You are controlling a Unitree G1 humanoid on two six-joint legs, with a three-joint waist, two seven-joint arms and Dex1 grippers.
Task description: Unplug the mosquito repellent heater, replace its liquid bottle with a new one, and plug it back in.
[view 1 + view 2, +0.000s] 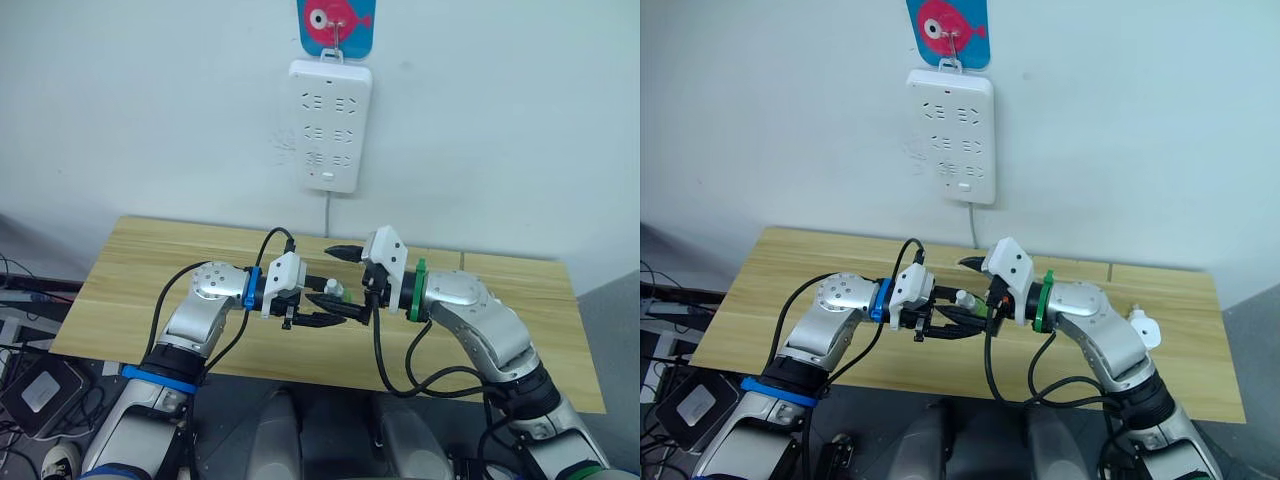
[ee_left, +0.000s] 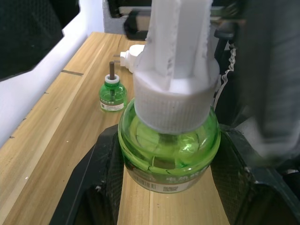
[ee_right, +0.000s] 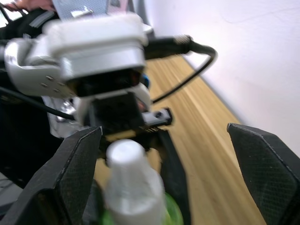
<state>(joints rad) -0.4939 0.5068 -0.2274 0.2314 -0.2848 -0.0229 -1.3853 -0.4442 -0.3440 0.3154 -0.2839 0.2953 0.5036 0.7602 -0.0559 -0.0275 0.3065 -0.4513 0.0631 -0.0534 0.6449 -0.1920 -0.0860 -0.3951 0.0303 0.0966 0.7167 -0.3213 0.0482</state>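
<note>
On my left, the left tool [image 1: 335,310] reaches in toward the middle above the wooden surface [image 1: 130,270], and it is clamped on a green liquid bottle [image 2: 168,150]. In the left wrist view I see both black fingers [image 2: 93,183] pressed against the bottle's round sides, with the white ribbed cap on top and a printed label at the bottom edge.

Moving toward the centre, the bottle's white cap points up, and the right tool [image 1: 350,285] faces the left one from the other side. In the right wrist view I see its two fingers [image 3: 70,173] spread wide, one on each side of the white cap, with clear space between the pads and the cap, so this tool is open and holds nothing.

Further right, a second green bottle [image 2: 113,96] stands upright on the surface, with a dark wick sticking up from its neck. Just beyond it lies the mosquito repellent heater [image 2: 133,55], a white rounded piece resting on the wood; in the right eye view I see it [image 1: 1143,330] near the right forearm, toward the surface's right end.

Above the middle, a white power strip [image 1: 330,125] hangs on the wall from a hook under a blue and pink fish plate [image 1: 335,22], its cord running down behind the surface. I see nothing plugged into its sockets.
</note>
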